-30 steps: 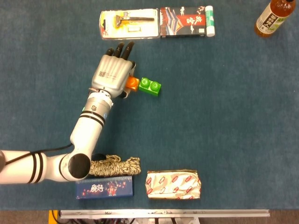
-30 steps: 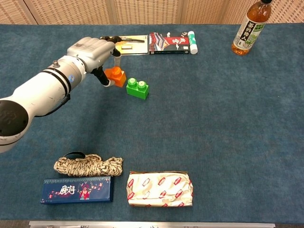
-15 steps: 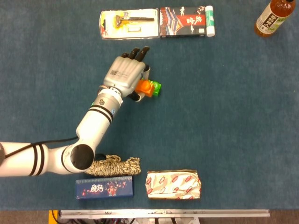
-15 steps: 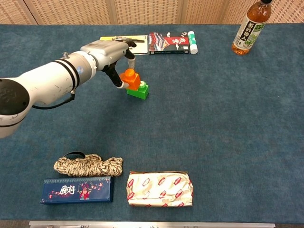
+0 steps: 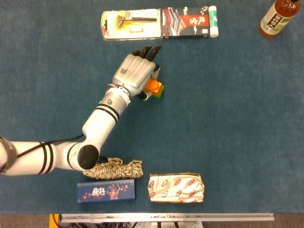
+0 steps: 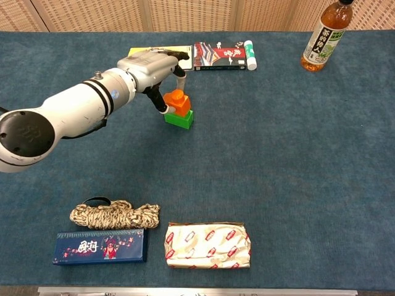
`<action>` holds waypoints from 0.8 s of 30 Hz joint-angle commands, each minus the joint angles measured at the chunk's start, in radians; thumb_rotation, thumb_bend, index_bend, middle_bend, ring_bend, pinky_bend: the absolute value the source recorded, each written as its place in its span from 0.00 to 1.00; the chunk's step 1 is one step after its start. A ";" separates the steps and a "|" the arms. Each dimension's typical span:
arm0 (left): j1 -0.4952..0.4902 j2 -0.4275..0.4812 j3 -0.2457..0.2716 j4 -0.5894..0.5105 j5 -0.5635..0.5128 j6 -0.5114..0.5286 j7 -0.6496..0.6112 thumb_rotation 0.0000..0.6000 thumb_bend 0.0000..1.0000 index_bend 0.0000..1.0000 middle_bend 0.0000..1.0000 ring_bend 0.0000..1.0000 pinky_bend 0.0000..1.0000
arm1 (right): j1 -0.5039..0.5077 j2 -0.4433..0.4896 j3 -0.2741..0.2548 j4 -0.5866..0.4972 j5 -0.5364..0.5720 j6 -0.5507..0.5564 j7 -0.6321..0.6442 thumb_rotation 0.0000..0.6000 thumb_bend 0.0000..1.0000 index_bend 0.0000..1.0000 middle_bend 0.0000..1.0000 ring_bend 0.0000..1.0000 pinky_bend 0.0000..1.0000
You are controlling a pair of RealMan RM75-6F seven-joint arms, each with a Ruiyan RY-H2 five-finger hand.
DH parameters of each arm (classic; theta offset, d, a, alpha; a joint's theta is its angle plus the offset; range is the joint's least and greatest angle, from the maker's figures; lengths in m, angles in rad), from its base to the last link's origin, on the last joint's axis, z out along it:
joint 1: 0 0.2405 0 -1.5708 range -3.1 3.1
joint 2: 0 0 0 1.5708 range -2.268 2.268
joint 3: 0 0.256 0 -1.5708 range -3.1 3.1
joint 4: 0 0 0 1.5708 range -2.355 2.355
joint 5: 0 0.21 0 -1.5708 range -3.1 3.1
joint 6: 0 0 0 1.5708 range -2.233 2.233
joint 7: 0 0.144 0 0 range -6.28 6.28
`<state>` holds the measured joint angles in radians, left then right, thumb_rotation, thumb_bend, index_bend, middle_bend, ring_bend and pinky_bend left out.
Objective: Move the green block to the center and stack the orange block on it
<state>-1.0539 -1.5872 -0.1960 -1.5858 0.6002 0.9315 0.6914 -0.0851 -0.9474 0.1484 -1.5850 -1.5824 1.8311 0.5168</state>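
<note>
My left hand (image 5: pixel 137 76) (image 6: pixel 151 65) holds the orange block (image 5: pixel 153 86) (image 6: pixel 178 102) between thumb and fingers. The orange block sits directly over the green block (image 5: pixel 161 90) (image 6: pixel 181 118), which lies on the blue table and is mostly covered in the head view. In the chest view the orange block looks to rest on the green one; I cannot tell whether they are pressed together. My right hand shows in neither view.
A razor pack (image 5: pixel 131 24) and a red-and-black box (image 5: pixel 186 22) lie at the back, a bottle (image 5: pixel 278 17) at the back right. A rope coil (image 5: pixel 115 168), a dark blue box (image 5: pixel 106 191) and a wrapped packet (image 5: pixel 176 187) lie along the front.
My left hand carried the orange block rightward from beside the green block to directly over it, and it now sits lower on top of the green one.
</note>
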 commanded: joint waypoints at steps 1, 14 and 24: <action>-0.011 -0.012 0.003 0.020 -0.015 0.006 0.005 1.00 0.26 0.55 0.01 0.00 0.16 | 0.002 0.000 -0.001 0.000 0.000 -0.004 -0.001 1.00 0.28 0.31 0.20 0.00 0.02; -0.039 -0.027 0.010 0.032 -0.079 0.034 0.035 1.00 0.26 0.56 0.01 0.00 0.16 | 0.006 0.000 -0.003 -0.003 0.000 -0.013 -0.008 1.00 0.28 0.31 0.20 0.00 0.02; -0.048 -0.033 0.010 0.032 -0.094 0.034 0.030 1.00 0.26 0.56 0.01 0.00 0.16 | 0.009 0.002 -0.002 -0.005 0.001 -0.015 -0.010 1.00 0.28 0.31 0.20 0.00 0.02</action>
<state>-1.1017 -1.6201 -0.1858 -1.5536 0.5059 0.9655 0.7220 -0.0762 -0.9454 0.1461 -1.5899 -1.5818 1.8157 0.5073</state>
